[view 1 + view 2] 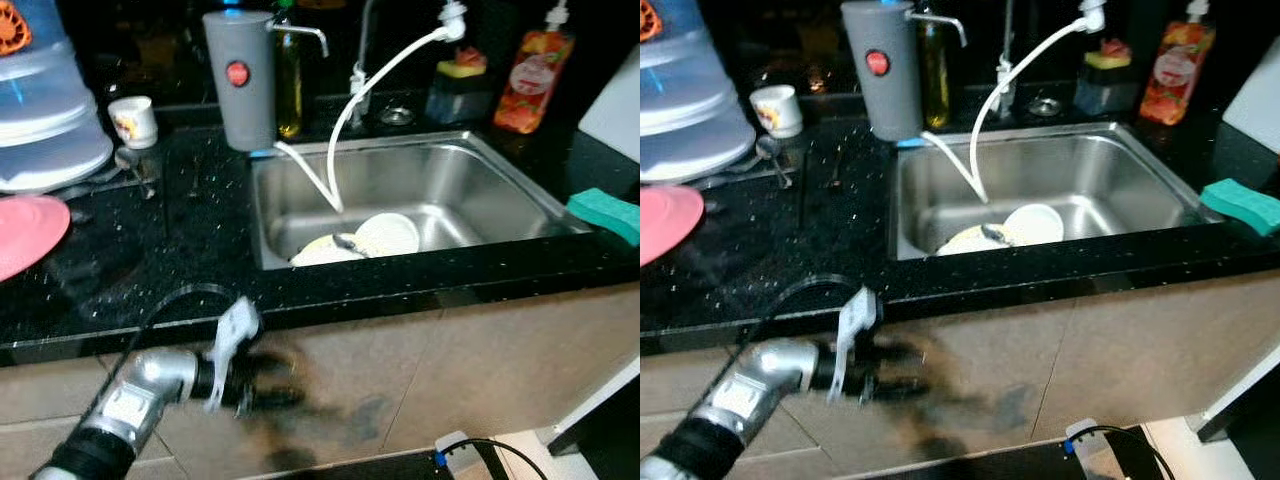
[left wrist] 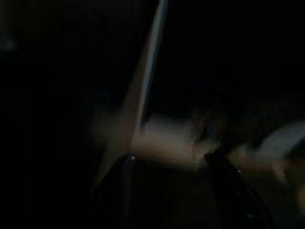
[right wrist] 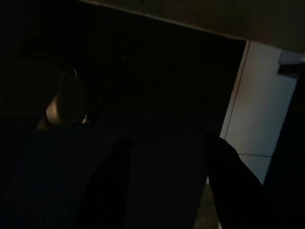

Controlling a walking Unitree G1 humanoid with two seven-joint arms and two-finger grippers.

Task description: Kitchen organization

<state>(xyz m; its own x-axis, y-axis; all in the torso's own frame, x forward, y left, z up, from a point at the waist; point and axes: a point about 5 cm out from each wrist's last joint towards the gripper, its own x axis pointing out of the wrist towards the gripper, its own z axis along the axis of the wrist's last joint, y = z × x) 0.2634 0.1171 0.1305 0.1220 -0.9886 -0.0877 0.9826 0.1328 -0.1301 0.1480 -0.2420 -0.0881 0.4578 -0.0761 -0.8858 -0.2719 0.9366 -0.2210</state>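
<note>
We look down on a black speckled counter (image 1: 190,230) with a steel sink (image 1: 500,185) set into it. In the basin lie pale dishes (image 1: 385,235) with a spoon across them, and a white hose (image 1: 380,75) curves down from above to just over them. At the sink's far-left corner stands a grey canister (image 1: 240,80) with a red button, and an oil bottle (image 1: 290,90) is just behind it. Along the back we see a small white cup (image 1: 133,121), a yellow sponge in a dark holder (image 1: 457,85) and an orange soap bottle (image 1: 532,80). A green sponge (image 1: 605,213) rests on the counter right of the sink. At the far left, a stack of clear plastic containers (image 1: 50,120) sits behind a pink plate (image 1: 28,230).

Our left gripper (image 1: 275,385) is low, in front of the beige cabinet face below the counter edge, blurred, so we cannot tell how its fingers stand. In the right wrist view our right gripper (image 3: 167,183) hangs in shadow, its two dark fingers (image 3: 114,191) held wide apart with nothing between them
</note>
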